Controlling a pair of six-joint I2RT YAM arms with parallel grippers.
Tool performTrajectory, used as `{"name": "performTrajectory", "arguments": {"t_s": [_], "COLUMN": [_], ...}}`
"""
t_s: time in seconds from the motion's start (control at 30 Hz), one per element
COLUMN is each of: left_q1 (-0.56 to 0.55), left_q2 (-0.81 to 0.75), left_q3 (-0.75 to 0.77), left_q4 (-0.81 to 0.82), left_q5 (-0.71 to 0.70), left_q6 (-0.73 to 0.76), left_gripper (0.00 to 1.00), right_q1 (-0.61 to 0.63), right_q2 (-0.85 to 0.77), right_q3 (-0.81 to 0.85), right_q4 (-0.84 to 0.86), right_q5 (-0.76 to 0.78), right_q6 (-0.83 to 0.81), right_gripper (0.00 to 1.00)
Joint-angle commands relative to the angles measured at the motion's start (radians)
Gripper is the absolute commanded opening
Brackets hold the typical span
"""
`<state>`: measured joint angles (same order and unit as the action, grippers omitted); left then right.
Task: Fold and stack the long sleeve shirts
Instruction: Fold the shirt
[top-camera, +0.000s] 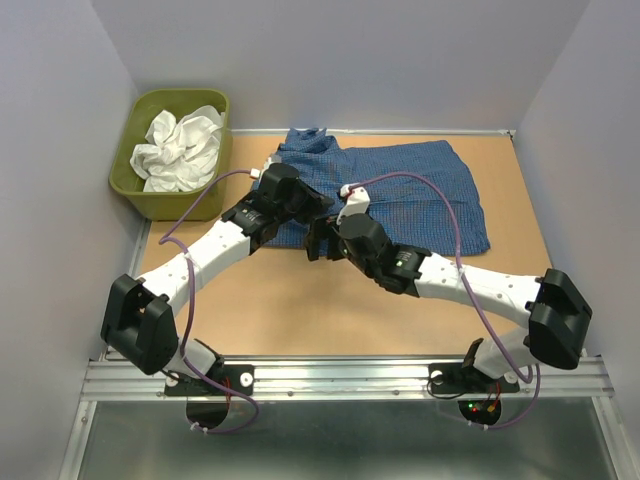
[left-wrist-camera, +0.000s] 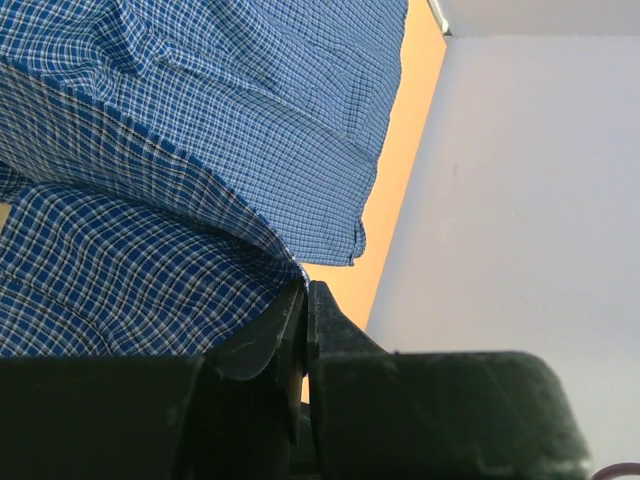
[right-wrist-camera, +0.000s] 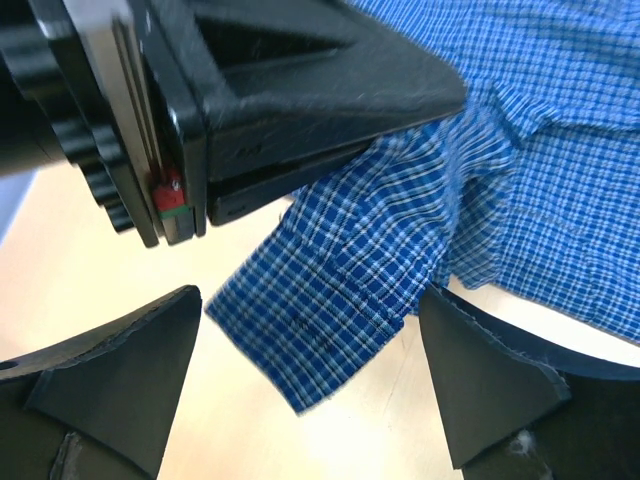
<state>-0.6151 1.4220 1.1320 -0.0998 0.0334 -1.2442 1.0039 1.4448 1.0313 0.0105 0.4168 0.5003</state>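
Blue fine-checked shirt (top-camera: 410, 190) spread flat, bunched at one end. Left gripper (left-wrist-camera: 306, 292) pinched on fabric fold, probably sleeve. Right gripper (right-wrist-camera: 310, 335) wide apart, straddling cuff (right-wrist-camera: 300, 320).

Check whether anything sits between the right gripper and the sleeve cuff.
Nothing visible. The open right gripper straddles the cuff; the left gripper, pinching the shirt, sits close beside it.

Bright even light; soft shadows; left claw (left-wrist-camera: 306, 292) slightly blurred.
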Motion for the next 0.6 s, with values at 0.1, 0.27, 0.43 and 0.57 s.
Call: {"name": "performTrajectory", "arguments": {"t_s": [0.1,0.27,0.43,0.57], "left_q1": [-0.009,-0.009,-0.009,-0.008], "left_q2": [-0.043,-0.054,-0.058,-0.058], "left_q3": [0.000,0.003,0.002,-0.003], "left_q4": [0.041,0.046,0.048,0.048], "left_q5": [-0.026,-0.026,-0.026,-0.027], "left_q6": [-0.012,-0.009,0.000,0.023], "left_gripper": [0.15,0.15,0.15,0.21], "right_q1": [0.010,0.009,0.007,-0.001], "right_q2": [-0.043,-0.049,-0.069,-0.089], "right_q3": [-0.016,-0.050,-0.082,-0.093], "right_q4": [0.072,0.078,0.089,0.091], "right_q5": [0.108,0.143,0.162,0.168], "right_q6": [0.041,0.064,0.072,0.050], "right_gripper": [0.79,0.59,0.24,0.01]}}
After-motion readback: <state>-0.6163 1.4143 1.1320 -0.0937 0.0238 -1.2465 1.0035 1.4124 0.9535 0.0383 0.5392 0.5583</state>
